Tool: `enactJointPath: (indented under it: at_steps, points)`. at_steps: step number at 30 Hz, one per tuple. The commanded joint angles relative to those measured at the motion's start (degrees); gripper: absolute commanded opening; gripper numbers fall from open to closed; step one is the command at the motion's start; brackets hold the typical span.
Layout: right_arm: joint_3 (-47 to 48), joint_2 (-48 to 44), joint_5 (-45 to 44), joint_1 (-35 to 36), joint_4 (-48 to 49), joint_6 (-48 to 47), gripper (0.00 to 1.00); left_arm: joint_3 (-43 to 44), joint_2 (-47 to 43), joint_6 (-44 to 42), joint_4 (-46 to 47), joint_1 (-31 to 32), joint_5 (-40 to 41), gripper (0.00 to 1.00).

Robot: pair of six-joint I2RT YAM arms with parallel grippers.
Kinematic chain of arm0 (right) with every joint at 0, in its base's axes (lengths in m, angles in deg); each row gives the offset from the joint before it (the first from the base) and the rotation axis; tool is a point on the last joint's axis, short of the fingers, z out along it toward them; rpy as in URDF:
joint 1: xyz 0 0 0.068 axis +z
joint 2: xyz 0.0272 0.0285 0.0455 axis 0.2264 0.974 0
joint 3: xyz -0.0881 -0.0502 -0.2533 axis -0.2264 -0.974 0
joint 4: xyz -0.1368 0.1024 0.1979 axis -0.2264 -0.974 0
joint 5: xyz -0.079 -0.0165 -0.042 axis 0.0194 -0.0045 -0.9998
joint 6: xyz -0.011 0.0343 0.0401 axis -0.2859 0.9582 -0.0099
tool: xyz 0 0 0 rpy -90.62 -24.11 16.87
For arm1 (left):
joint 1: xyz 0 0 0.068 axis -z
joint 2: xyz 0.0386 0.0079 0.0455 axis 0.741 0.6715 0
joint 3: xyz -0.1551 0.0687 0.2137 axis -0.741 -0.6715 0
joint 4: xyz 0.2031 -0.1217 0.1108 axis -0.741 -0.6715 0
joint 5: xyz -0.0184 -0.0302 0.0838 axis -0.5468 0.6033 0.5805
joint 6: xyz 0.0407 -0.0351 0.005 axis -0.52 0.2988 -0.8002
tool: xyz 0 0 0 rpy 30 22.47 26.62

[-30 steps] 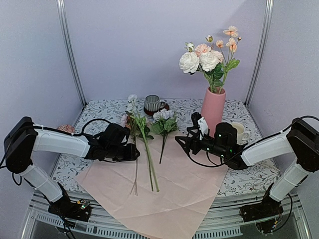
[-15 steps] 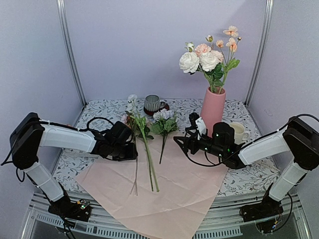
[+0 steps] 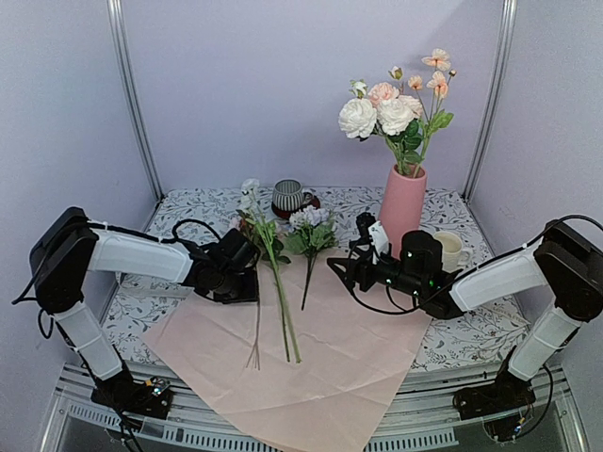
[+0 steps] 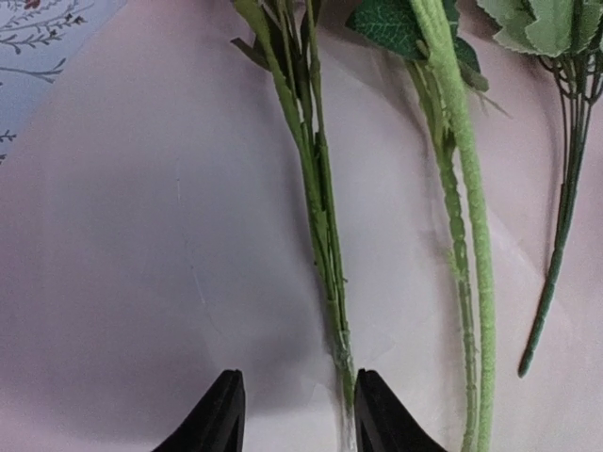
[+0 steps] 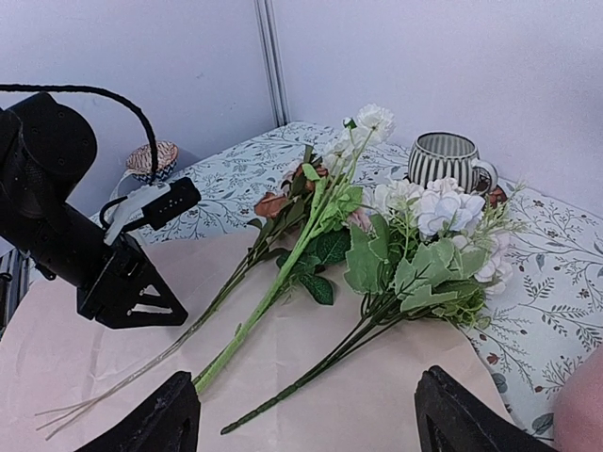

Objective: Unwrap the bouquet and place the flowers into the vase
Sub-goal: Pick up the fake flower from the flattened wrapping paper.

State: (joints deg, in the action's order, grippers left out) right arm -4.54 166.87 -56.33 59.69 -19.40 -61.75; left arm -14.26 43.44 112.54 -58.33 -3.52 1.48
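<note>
Found pale pink paper sheet [image 3: 311, 372] unwrapped at bench's [image 3: 471, 331] near edge, peach and white blooms [image 3: 386, 111] in tall matte pink vase [image 3: 402, 215] back right; several green-stemmed flowers [image 3: 283, 306] left lying on paper; left gripper [image 4: 294, 419] part-open astride one stem [image 4: 325, 245], right gripper [image 5: 311, 419] wide open, empty.

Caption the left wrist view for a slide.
Open jaws flank a thin green flower stem on the pale pink paper.

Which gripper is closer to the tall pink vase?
Right. The right gripper is just left of the vase and a bit nearer the camera. The left gripper is much farther to the vase's left, beside the loose flowers.
</note>
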Motion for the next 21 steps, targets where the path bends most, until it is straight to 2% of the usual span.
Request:
enactJointPath:
  at_steps: [1,9,15,19,21]
  points:
    - [1.7,1.1,0.0,0.4,-0.4,-0.4,0.81,3.3,3.4,-0.9,-1.9,-0.4,1.7,0.42]
    - [2.2,1.3,-0.6,0.4,-1.1,-1.1,0.81,8.5,8.4,-1.5,-5.5,-0.4,4.2,0.32]
    - [2.1,1.2,-0.9,0.5,-1.2,-1.3,0.81,10.2,10.3,-1.8,-5.7,-0.5,4.3,0.29]
    - [2.1,1.2,-1.1,0.4,-1.2,-1.5,0.81,12.0,11.8,-1.7,-6.8,-0.5,4.1,0.19]
    - [2.2,1.3,-1.2,0.4,-1.3,-1.5,0.81,12.3,11.6,-1.1,-7.4,-0.5,4.7,0.09]
